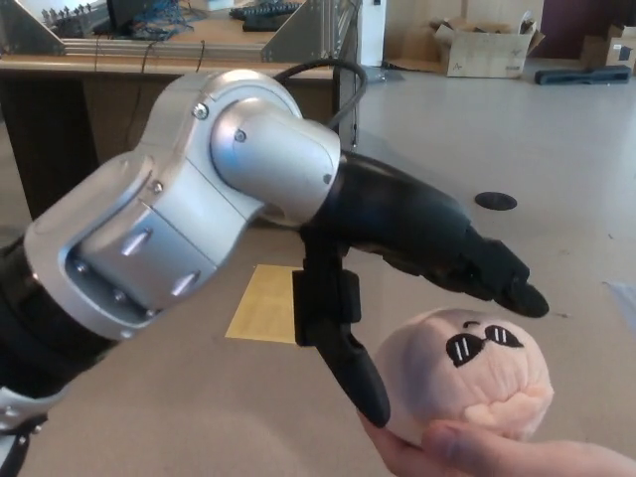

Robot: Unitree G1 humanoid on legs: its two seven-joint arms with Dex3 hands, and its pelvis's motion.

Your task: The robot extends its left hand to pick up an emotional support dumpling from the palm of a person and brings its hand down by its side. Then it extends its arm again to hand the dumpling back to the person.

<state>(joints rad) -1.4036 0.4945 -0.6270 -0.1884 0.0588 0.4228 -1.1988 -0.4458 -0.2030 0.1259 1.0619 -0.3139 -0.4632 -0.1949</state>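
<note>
You see the dumpling (467,373) resting on a person's hand (497,455) at lower right. Your left hand (417,268) hangs just above it, thumb (348,363) at its left side. A paper (263,303) lies on the floor behind.

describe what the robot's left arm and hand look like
The left arm has a rounded, glossy silver-grey shell with small screws and oval slots, and a black cable loops behind it. The robot hand is matt black, with thick, blocky, segmented fingers and a tapered thumb.

floor (576,149) tan, bare | yellow sheet (260,306) flat on it | black disc (495,201) | cardboard box (487,48) at back
</note>
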